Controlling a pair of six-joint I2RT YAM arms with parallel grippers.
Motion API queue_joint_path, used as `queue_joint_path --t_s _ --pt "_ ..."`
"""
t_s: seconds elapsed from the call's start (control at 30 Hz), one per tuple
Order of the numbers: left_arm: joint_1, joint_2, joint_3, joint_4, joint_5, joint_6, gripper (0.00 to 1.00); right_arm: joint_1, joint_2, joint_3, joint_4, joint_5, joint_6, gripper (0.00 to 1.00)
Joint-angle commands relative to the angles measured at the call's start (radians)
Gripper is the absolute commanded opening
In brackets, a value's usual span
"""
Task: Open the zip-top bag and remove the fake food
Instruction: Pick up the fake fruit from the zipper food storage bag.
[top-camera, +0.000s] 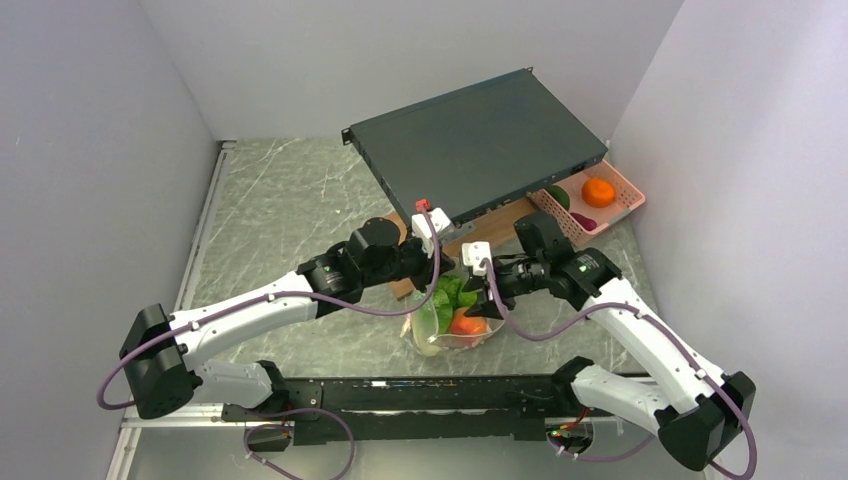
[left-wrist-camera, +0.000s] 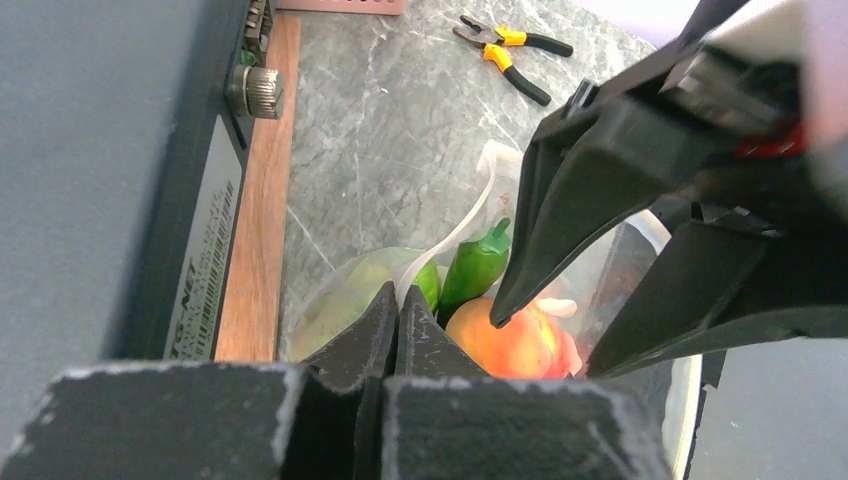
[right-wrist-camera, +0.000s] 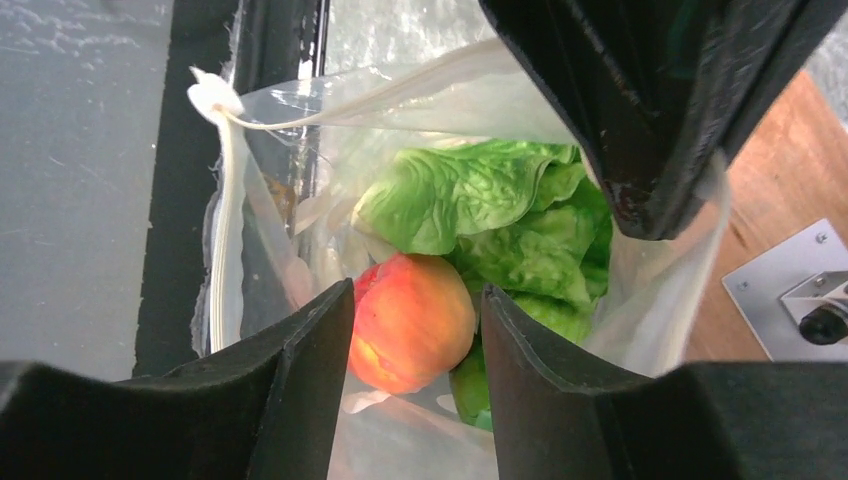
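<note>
The clear zip-top bag (top-camera: 440, 335) stands open between the arms, its zip strip (right-wrist-camera: 222, 250) at the left in the right wrist view. Inside lie a peach-coloured fruit (right-wrist-camera: 412, 322), green lettuce (right-wrist-camera: 480, 200) and a green pepper (left-wrist-camera: 474, 266). My left gripper (left-wrist-camera: 397, 300) is shut on the bag's far rim and holds it up; it shows in the top view (top-camera: 445, 275). My right gripper (right-wrist-camera: 415, 295) is open, its fingers inside the bag's mouth on either side of the fruit, not closed on it. It shows in the top view (top-camera: 483, 305).
A dark flat box (top-camera: 475, 145) leans on a wooden board (left-wrist-camera: 255, 250) just behind the bag. A pink lattice basket (top-camera: 625, 185) with an orange and other pieces stands at the back right. Yellow-and-black-handled pliers (left-wrist-camera: 515, 50) lie on the marble top beyond the bag.
</note>
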Motion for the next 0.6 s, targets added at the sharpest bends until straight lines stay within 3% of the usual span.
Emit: queue_joint_path --t_s 0.0,0.43,0.57 --pt "0.004 0.017 0.053 0.053 -0.024 -0.03 0.0 0.031 -0.011 -0.054 0.125 0.098 0.065 0.51" --pt "-0.002 0.024 0.046 0.071 -0.012 -0.048 0.0 0.065 -0.046 -0.207 0.218 0.22 0.051 0.52" --pt "-0.008 0.023 0.04 0.077 -0.009 -0.057 0.0 0.073 -0.049 -0.233 0.227 0.231 0.039 0.59"
